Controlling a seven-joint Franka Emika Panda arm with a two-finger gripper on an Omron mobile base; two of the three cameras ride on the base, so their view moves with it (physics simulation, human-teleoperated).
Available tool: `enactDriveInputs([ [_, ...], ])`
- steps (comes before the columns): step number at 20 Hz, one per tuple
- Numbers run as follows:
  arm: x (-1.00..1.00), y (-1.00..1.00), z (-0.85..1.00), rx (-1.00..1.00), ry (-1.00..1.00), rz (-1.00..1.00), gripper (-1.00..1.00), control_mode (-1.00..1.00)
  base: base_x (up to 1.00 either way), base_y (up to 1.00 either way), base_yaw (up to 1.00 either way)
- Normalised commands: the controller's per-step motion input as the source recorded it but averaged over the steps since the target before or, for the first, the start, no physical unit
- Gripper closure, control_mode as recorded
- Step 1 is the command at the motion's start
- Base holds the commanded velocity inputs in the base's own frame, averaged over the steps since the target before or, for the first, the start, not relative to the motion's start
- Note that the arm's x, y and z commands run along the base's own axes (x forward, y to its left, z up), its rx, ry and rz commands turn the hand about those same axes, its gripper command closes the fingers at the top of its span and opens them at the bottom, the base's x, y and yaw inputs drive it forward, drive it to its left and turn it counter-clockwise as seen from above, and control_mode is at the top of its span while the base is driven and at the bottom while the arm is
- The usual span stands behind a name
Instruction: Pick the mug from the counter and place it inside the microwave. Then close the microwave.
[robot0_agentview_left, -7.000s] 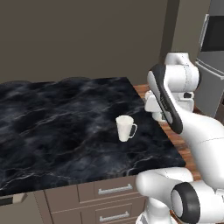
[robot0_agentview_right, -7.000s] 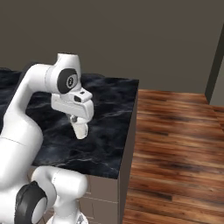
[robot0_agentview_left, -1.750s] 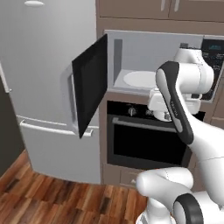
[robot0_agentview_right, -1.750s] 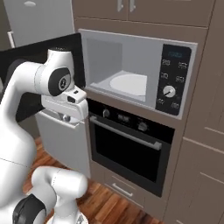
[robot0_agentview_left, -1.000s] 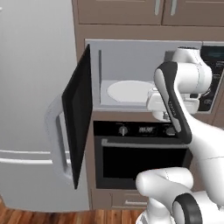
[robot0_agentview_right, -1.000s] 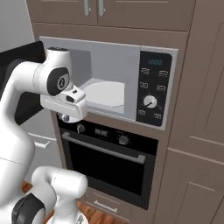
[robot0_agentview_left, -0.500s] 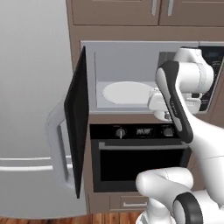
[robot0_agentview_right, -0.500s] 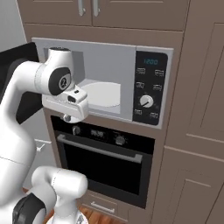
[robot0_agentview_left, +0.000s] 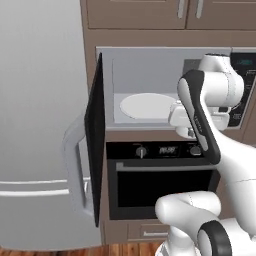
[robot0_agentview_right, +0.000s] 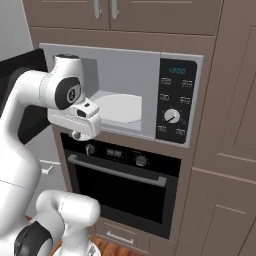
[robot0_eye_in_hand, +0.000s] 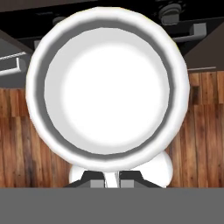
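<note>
While hand (robot0_eye_in_hand: 112, 181) clamps mug (robot0_eye_in_hand: 107, 85) by handle, mug hangs just outside microwave (robot0_agentview_right: 150, 60) opening, below turntable (robot0_agentview_right: 117, 108) level. Likely rigid, light, glazed-slick, chippable; handle pinch adequate, keep mouth level.

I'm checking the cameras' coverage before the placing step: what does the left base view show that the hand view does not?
Left base view alone: the microwave with its door swung open, the white turntable in the grey cavity, and the grey refrigerator beside it.

Hand view alone: the mug seen straight into its round white mouth, the pincer shut on the mug's handle, and wooden floor beyond.

Both: the black oven with its knobs, below the microwave.
</note>
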Motion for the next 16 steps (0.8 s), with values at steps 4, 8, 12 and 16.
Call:
enactDriveInputs([
  [4, 0.00, 0.00, 0.00, 0.00, 0.00, 0.00, 1.00, 1.00, 0.00, 0.25, -0.13],
  [8, 0.00, 0.00, 0.00, 0.00, 0.00, 0.00, 1.00, 1.00, 0.01, 0.39, -0.01],
  [12, 0.00, 0.00, 0.00, 0.00, 0.00, 0.00, 1.00, 1.00, 0.26, 0.22, 0.00],
  [16, 0.00, 0.00, 0.00, 0.00, 0.00, 0.00, 1.00, 1.00, 0.25, 0.16, 0.00],
])
